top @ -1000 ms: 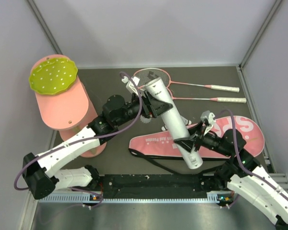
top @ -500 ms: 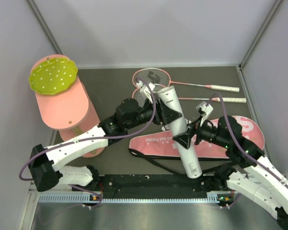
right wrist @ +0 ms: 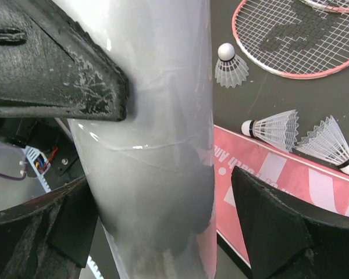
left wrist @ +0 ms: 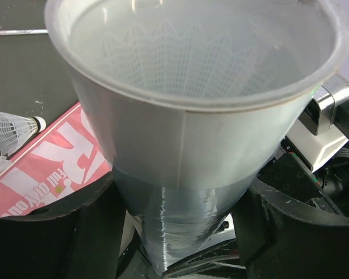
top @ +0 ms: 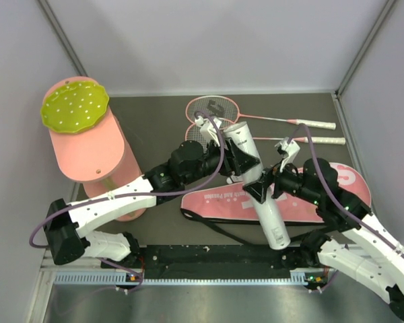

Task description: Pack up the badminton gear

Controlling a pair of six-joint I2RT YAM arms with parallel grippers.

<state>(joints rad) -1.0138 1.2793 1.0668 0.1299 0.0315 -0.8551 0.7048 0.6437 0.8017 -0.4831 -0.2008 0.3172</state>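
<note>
Black left gripper [top: 241, 161] clamps the tube [top: 275, 225] near its top, above the bag [top: 215, 202]. Its long axis slants, mouth toward the rackets [top: 212, 108], base nearward. Right gripper [top: 262, 192] straddles its middle, jaws wide and slack. Two rackets and three shuttlecocks [right wrist: 230, 65] lie by the bag's far edge.

Tube [top: 256, 182] white, cloudy see-through at the mouth. Bag [top: 209, 202] pink with white lettering. Rackets [top: 212, 108]: pink frames, white handles. Shuttlecocks [right wrist: 273, 129] white, dark band. Cylinder [top: 94, 161] pink; disc [top: 74, 106] yellow-green with white dots. Worktop [top: 155, 114] dark grey.
</note>
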